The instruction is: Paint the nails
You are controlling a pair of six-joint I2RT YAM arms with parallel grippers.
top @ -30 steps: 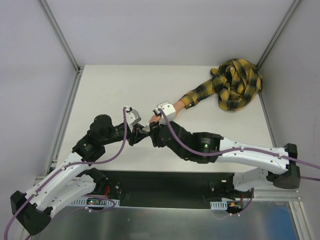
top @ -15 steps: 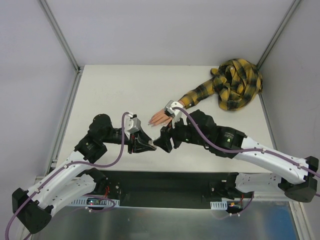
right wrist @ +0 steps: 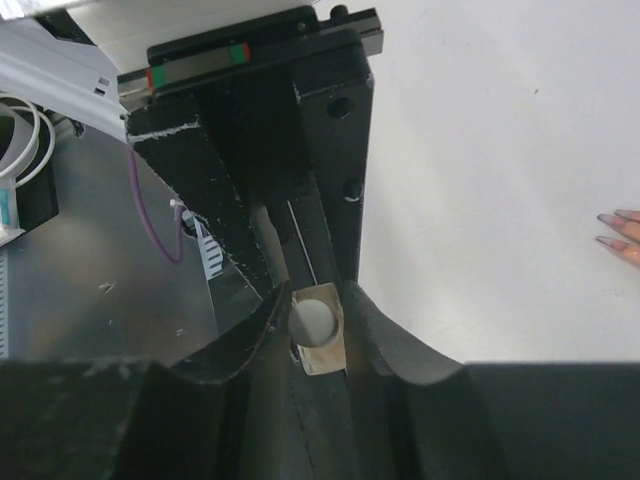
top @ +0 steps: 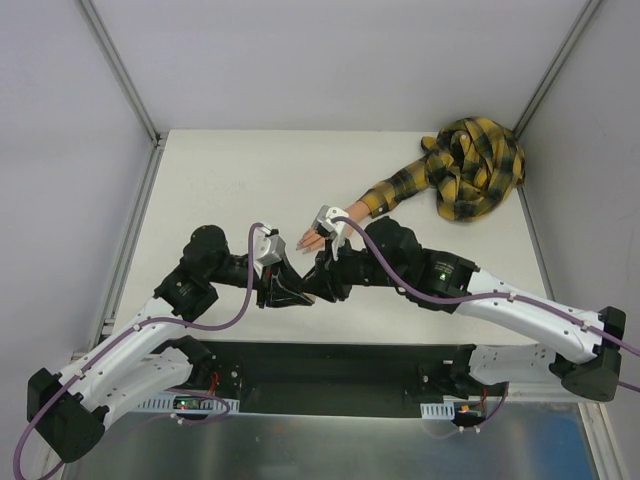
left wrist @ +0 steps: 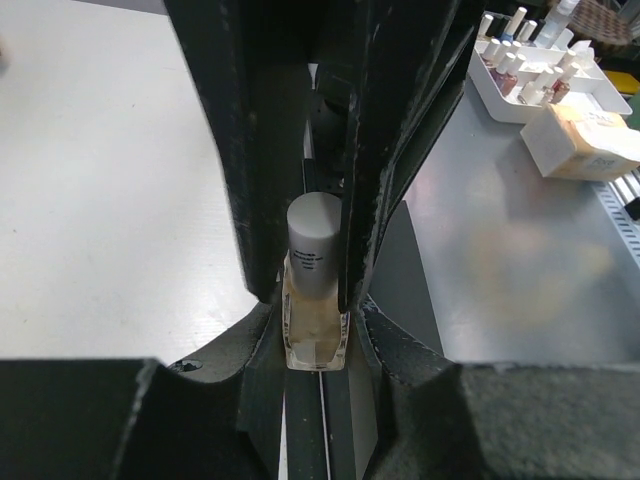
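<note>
A small bottle (left wrist: 312, 325) of beige fluid is held by its body in the left end effector (left wrist: 315, 350), whose fingers are closed tight on it. The bottle's pale grey cap (left wrist: 314, 240) is pointed toward the right arm. The cap is flanked on both sides by the fingers of the right end effector (right wrist: 318, 338), but those fingers are still closing and not yet pressed against it, so it is not yet gripped. The two end effectors are met tip to tip above the near part of the white surface (top: 220, 190).

The nails (right wrist: 608, 218) are found just beyond that meeting point, toward the far side. They are pale pink and pointed, and tip the fingers of a mannequin hand (top: 306, 240) that is laid flat on the surface and partly hidden from above by the right wrist. The nails are apart from both end effectors and from the bottle. A yellow-black plaid sleeve (top: 395, 188) is stretched from the hand toward the far right corner (where the rest of the cloth (top: 478, 165) is bunched in a heap).
</note>
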